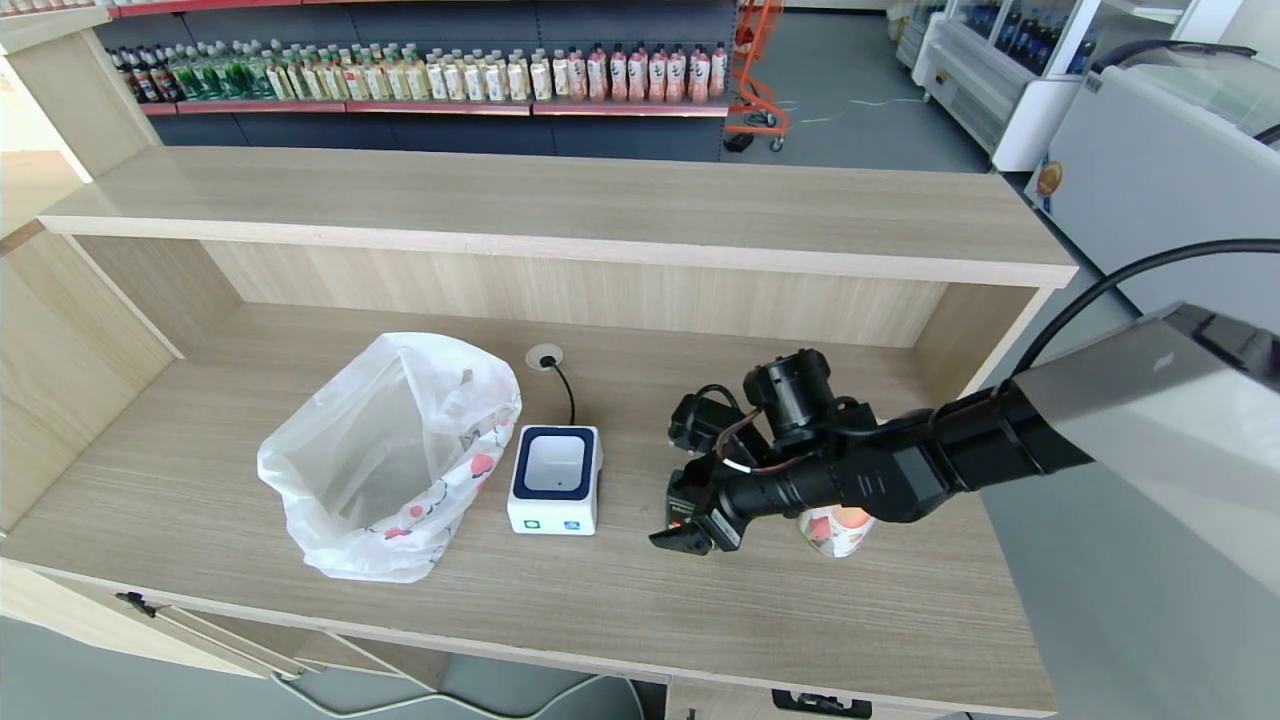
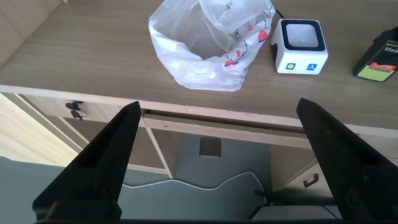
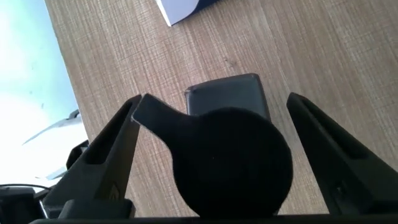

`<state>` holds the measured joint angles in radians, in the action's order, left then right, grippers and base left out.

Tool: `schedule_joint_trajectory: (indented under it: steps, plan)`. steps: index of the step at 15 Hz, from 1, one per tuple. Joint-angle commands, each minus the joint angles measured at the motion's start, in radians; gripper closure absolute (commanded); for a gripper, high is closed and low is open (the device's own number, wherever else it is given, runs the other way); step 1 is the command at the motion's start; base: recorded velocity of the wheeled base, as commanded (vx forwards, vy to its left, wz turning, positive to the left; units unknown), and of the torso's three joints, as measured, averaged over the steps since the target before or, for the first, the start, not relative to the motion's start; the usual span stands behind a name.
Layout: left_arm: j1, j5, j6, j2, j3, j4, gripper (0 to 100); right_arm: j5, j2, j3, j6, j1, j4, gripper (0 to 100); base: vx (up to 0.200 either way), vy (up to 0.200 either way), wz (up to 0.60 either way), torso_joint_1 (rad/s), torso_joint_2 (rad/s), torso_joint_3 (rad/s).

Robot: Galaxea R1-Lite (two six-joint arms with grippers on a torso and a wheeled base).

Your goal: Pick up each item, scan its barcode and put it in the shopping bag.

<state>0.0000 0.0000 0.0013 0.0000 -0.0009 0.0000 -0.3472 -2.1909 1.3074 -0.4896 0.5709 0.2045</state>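
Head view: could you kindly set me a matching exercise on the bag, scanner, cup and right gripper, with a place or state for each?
1 bag
2 scanner
3 cup
4 right gripper

A open, flanking a dark item
B partly hidden by the right arm
C leftmost on the counter, mouth open
D between bag and dark item

Pairs: 1-C, 2-D, 3-B, 4-A.

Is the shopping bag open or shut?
Open: the translucent white plastic shopping bag with red print stands on the wooden counter, mouth spread wide, facing up.
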Motion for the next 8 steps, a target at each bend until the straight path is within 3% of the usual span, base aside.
schedule_joint_trajectory:
  steps: [1, 8]
  plan:
    - [-0.002, 0.0, 0.0, 0.002, 0.001, 0.0, 0, -0.003, 0.036, -0.034, -0.001, -0.011, 0.001, 100, 0.0, 0.0, 0.0, 0.0, 0.0, 0.0]
    - [0.0, 0.0, 0.0, 0.002, -0.001, 0.0, 0, -0.003, 0.131, -0.157, 0.006, -0.017, 0.064, 100, 0.0, 0.0, 0.0, 0.0, 0.0, 0.0]
